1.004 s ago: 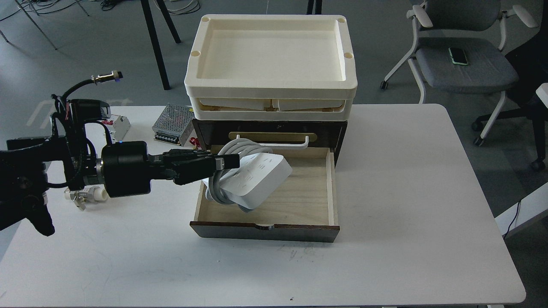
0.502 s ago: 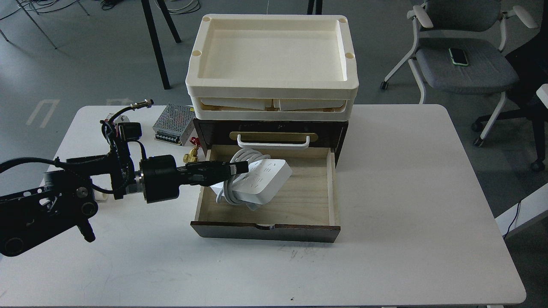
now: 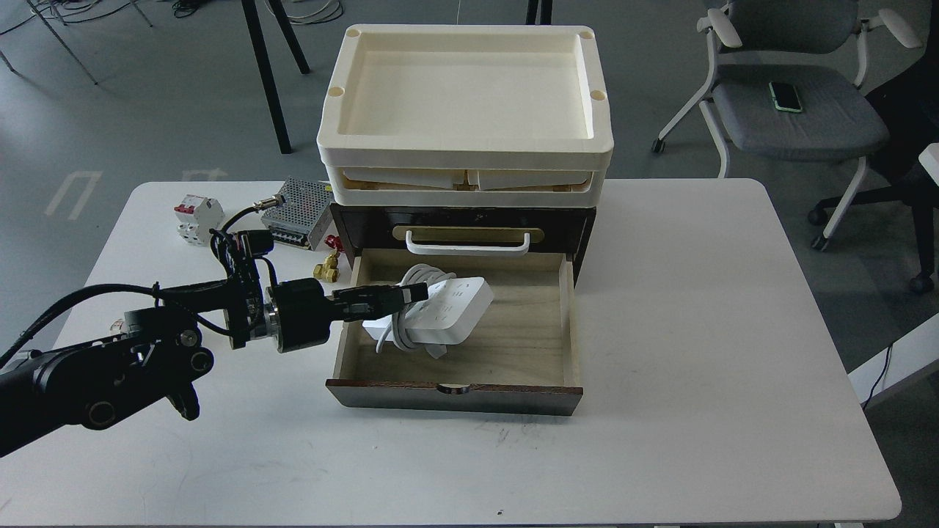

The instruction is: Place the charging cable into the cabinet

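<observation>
Nearest the camera the left arm comes in low from the left edge across the white table; right arm not in view; just past it, the pulled-out drawer of the cabinet, dark front board nearest, pale wood floor behind; the left gripper reaches over the drawer's left wall, fingers dark and seen side-on, closed on the bundled cord end of the charging cable; the white strip hangs from the gripper inside the drawer, left of centre, still being lowered towards the floor, slightly tilted, cord loop at its left; no contact with the floor yet; step in hand judged as the placing phase, cable already within the drawer walls; next move likely calls for lowering it to the floor, opening the fingers and lifting out clear of the left wall without dragging the cord, then pushing the drawer closed if the task wants that; further back, the white handle on its brass plate on the upper drawer front; left of the cabinet small brass fittings, a perforated metal box, a white-and-red breaker; on top of the cabinet stacked cream trays; beyond, a grey chair with a phone on the seat; no brand, label or writing readable anywhere at this size.
</observation>
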Robot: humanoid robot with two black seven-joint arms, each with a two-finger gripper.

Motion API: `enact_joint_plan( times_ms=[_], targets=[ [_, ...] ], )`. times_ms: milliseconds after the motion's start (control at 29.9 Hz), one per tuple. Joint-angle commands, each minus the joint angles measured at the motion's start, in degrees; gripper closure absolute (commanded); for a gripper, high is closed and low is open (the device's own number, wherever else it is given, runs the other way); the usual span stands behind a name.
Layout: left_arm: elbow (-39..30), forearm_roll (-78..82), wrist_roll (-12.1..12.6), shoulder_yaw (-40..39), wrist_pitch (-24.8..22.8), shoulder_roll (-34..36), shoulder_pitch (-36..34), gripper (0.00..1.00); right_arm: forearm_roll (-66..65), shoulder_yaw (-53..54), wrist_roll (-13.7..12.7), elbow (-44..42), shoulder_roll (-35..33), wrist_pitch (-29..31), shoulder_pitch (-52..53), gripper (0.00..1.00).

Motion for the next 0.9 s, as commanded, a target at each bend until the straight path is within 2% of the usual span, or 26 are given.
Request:
enact_joint_plan(
  times_ms=[0,234,335,402,502,603,703,770,870],
  targets=[
    [2.6,0.1,0.0,0.3,2.1,-1.5,0.2,1.0,0.0,0.0,0.0,0.0,-0.3,0.0,-0.2,0.0],
    [3.4,0.1,0.0,2.9,3.1,-3.4,0.2,0.92,0.0,0.1,0.0,0.1,-0.3,0.0,-0.5,0.0],
    [3.4,0.0,0.0,2.9,3.1,-5.0,0.4,0.8,0.0,0.1,0.0,0.1,-0.3,0.0,-0.5,0.0],
    [3.6,-0.1,0.0,2.9,3.1,-6.0,0.4,0.63,0.0,0.1,0.0,0.1,-0.3,0.0,-0.5,0.0],
    [5.4,-0.1,0.0,3.0,3.2,-8.7,0.4,0.59,0.0,0.1,0.0,0.1,-0.3,0.0,-0.5,0.0],
    [8.8,0.0,0.0,3.2,3.2,-11.3,0.4,0.49,0.0,0.1,0.0,0.1,-0.3,0.0,-0.6,0.0],
    [11.9,0.0,0.0,3.1,3.3,-13.4,1.1,0.47,0.0,0.1,0.0,0.1,-0.3,0.0,-0.6,0.0],
    [12.5,-0.5,0.0,3.1,3.3,-13.9,1.4,0.37,0.0,0.1,0.0,0.1,-0.3,0.0,-0.6,0.0],
    [10.5,-1.3,0.0,2.0,2.9,-12.8,1.5,0.32,0.0,0.1,0.0,0.1,-0.3,0.0,-0.6,0.0]
  ],
)
